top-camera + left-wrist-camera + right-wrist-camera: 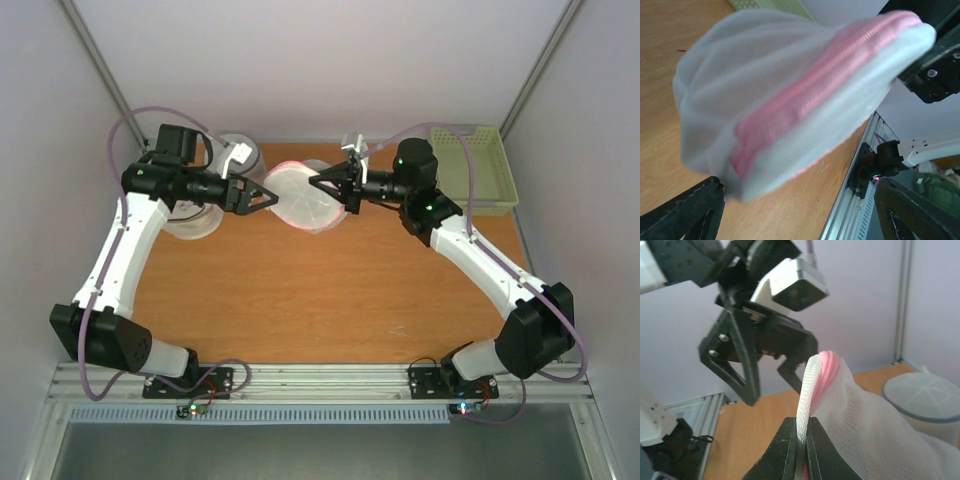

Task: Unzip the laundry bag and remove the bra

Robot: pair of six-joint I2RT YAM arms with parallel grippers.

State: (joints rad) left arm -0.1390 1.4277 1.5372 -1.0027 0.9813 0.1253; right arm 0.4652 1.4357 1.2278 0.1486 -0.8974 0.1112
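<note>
The laundry bag (297,200), white mesh with a pink zipper band, is held up in the air above the back middle of the table. My right gripper (318,183) is shut on its rim; in the right wrist view the fingers (790,450) pinch the white-and-pink edge (816,375). My left gripper (274,196) is open at the bag's left side. In the left wrist view the bag (790,100) fills the frame ahead of the spread fingers (690,212), not clamped by them. The bra is hidden.
A white mesh drum with a grey band (925,395) and another white round bag (195,215) stand at the back left under my left arm. A pale green basket (478,165) sits at the back right. Walls close the back and sides.
</note>
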